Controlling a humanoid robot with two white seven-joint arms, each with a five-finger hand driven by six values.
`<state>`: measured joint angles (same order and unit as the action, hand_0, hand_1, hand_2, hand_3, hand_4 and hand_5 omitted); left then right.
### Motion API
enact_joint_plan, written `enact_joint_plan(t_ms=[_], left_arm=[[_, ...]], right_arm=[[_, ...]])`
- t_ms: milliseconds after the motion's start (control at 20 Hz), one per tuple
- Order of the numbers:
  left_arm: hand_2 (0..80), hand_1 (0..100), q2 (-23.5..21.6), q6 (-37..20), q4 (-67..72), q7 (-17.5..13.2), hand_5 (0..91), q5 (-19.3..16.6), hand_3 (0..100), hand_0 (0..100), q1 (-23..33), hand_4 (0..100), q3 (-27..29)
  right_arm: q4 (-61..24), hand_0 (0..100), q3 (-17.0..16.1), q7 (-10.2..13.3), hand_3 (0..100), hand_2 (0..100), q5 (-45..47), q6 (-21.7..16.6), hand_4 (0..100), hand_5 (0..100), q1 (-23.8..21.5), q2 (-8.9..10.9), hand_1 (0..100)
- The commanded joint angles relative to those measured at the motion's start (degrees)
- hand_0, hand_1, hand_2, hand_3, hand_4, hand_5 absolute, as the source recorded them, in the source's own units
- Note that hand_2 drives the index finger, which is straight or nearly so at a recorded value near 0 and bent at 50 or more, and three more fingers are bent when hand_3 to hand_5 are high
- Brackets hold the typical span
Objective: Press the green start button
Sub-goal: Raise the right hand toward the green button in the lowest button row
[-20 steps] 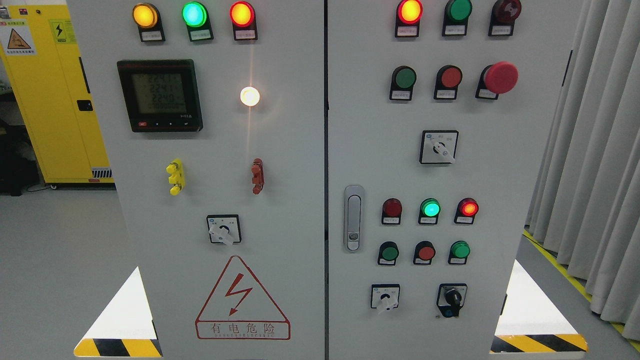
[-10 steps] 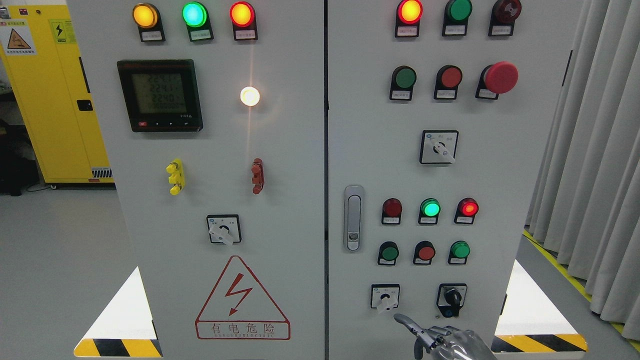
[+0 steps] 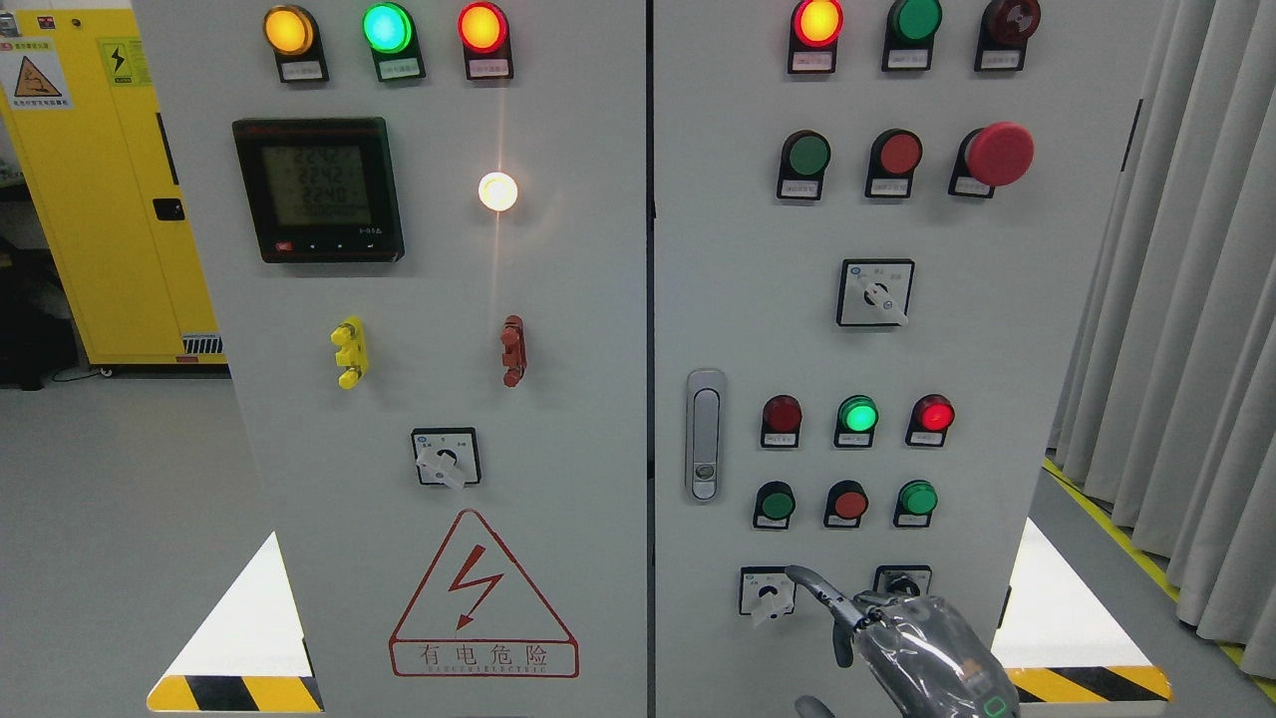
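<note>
On the right cabinet door (image 3: 738,299), a lower row has a dark green button (image 3: 776,505), a red button (image 3: 849,504) and a brighter green button (image 3: 917,498). An upper row has another green button (image 3: 807,155). My right hand (image 3: 832,613) rises from the bottom edge, below the lower row. Its index finger (image 3: 802,576) points up and left, and its other fingers are curled. The fingertip is beside the small rotary switch (image 3: 768,593), well below the dark green button. It holds nothing. The left hand is out of view.
A lit green lamp (image 3: 858,414) sits between two red lamps above the lower row. A red mushroom stop button (image 3: 999,154) is at the upper right. A door handle (image 3: 705,435) is left of the buttons. A key switch (image 3: 902,578) is partly hidden by my hand. Curtains (image 3: 1176,299) hang on the right.
My right hand has come up from the bottom edge. One second ago it was out of view. Now its index finger reaches the level of the bottom switches.
</note>
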<state>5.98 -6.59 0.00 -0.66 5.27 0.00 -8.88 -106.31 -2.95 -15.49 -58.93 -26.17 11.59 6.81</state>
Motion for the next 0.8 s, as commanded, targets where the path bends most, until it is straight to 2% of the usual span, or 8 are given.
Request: enact_joint_plan(t_ms=[0,250,750], left_arm=[[0.0,56,0.09,0.0,-1.58,-0.04,0.0,0.0,0,12,-1.49,0,0.0],[0.0,56,0.09,0.0,-1.58,-0.04,0.0,0.0,0,12,-1.49,0,0.0],[0.0,56,0.09,0.0,-1.58,-0.04,0.0,0.0,0,12,-1.49,0,0.0]], right_arm=[[0.93,35,1.45,-0.15,74,0,-0.31,1.29,70,66,2.64,0.13,60],[2.33,34,2.51,-0.42,74,0,-1.37,1.65,70,66,4.05,0.05,60],[5.06,35,2.43,-0.24,73,0,-1.28,1.73,69,65,5.81,0.4,60]])
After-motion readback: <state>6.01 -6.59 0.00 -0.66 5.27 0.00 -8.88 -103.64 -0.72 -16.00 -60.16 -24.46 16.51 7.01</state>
